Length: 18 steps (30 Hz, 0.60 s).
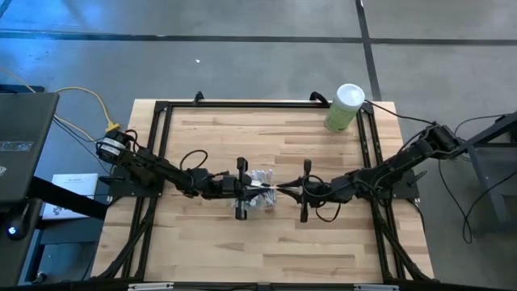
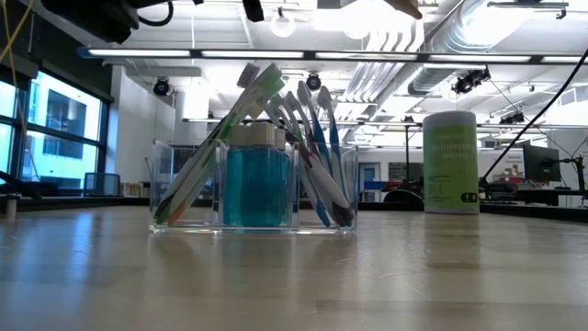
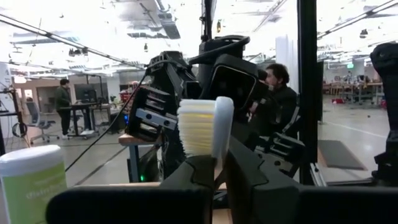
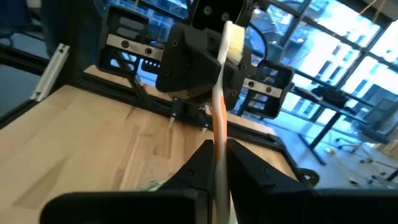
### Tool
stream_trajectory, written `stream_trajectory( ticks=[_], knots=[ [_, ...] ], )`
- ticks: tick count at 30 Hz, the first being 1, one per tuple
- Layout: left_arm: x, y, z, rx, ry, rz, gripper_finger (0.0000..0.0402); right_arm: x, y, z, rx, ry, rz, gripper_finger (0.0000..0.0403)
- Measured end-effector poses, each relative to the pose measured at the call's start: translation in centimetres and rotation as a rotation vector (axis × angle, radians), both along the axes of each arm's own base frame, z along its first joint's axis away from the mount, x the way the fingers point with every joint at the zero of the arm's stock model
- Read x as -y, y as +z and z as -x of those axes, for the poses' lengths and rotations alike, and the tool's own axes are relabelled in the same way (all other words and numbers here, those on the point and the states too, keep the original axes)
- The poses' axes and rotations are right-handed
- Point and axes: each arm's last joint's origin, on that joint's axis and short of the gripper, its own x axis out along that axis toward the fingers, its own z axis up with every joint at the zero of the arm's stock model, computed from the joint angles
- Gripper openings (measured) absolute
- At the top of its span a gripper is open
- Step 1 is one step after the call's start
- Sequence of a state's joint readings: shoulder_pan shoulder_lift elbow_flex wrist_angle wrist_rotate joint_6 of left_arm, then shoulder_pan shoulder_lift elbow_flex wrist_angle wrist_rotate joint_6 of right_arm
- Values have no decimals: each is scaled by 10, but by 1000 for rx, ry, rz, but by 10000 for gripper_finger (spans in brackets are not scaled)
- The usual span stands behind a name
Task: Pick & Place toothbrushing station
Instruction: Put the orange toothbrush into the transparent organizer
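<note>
Right now both grippers meet above the clear holder (image 2: 253, 193) at mid-table: the left gripper (image 3: 217, 163) and right gripper (image 4: 216, 155) are each clamped on a toothbrush (image 4: 219, 106) (possibly the same one); opposed pulls could twist it loose or tip the holder

I've got both dark arms stretched inward to the table's middle; my left gripper (image 1: 257, 189) and right gripper (image 1: 281, 192) sit closed, tips nearly meeting.
</note>
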State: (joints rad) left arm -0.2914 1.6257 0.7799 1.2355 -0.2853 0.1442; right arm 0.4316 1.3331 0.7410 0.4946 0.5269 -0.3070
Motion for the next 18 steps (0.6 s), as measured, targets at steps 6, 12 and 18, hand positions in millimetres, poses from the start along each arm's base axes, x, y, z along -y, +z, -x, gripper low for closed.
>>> stream_trajectory(
  ticks=[6,12,18],
  knots=[
    [5,-2,0,-27,-7,-14,8,1,-5,0,-44,-3,3,84],
    [19,3,10,-108,-25,-49,6,-2,-4,2,-35,-58,7,183],
    [27,24,52,-365,105,13,6,-6,-4,5,-31,-112,21,256]
  ],
)
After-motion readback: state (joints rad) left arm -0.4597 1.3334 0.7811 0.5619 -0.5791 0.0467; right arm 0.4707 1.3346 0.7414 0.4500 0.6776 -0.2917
